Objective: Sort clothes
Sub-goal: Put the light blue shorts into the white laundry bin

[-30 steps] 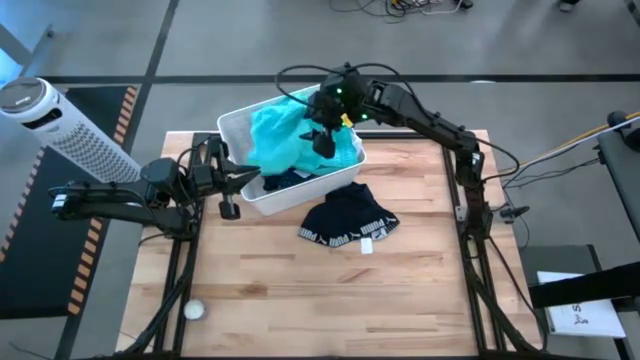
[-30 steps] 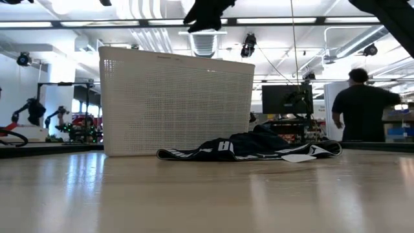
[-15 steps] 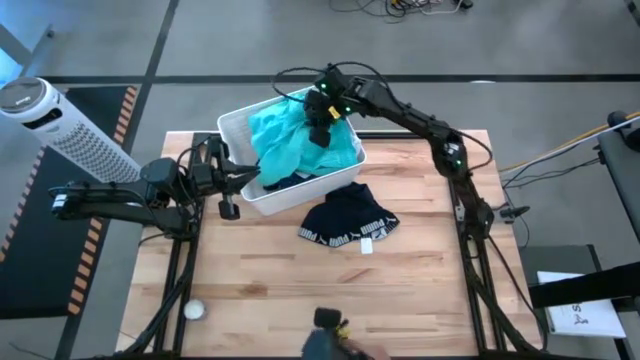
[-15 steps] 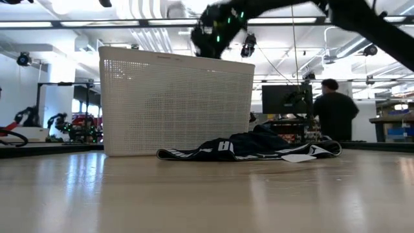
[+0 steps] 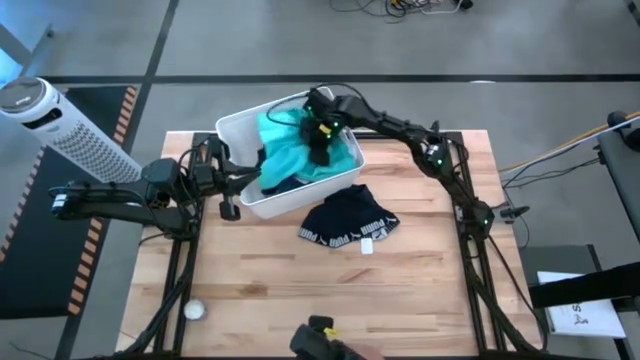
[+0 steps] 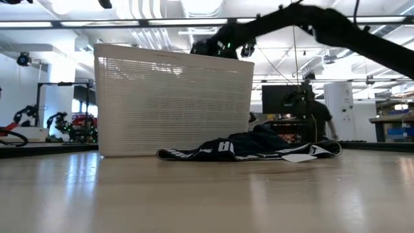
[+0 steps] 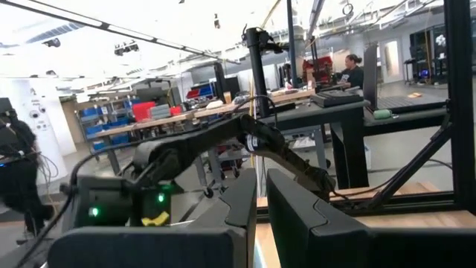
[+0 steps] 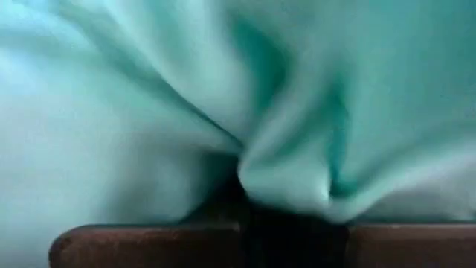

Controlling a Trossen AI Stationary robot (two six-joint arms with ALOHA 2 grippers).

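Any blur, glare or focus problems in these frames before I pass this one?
Right wrist view: filled by soft, out-of-focus teal garment pressed close to the lens. Low view: ceiling lights glare bright; the black shorts are sharp beside the white basket. High view: evenly lit, the right gripper down in the basket. Left wrist view: bright room, near fingers soft.

The white basket [image 5: 240, 195] hides most clothes beneath the teal garment [image 5: 285, 150]; a blurred dark object [image 5: 320, 343] is cut off at the near edge.

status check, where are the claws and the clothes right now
Right claw down in the white basket, shut on the teal garment. Left claw shut at the basket's near wall. Black shorts out on the table. Nothing blocking.
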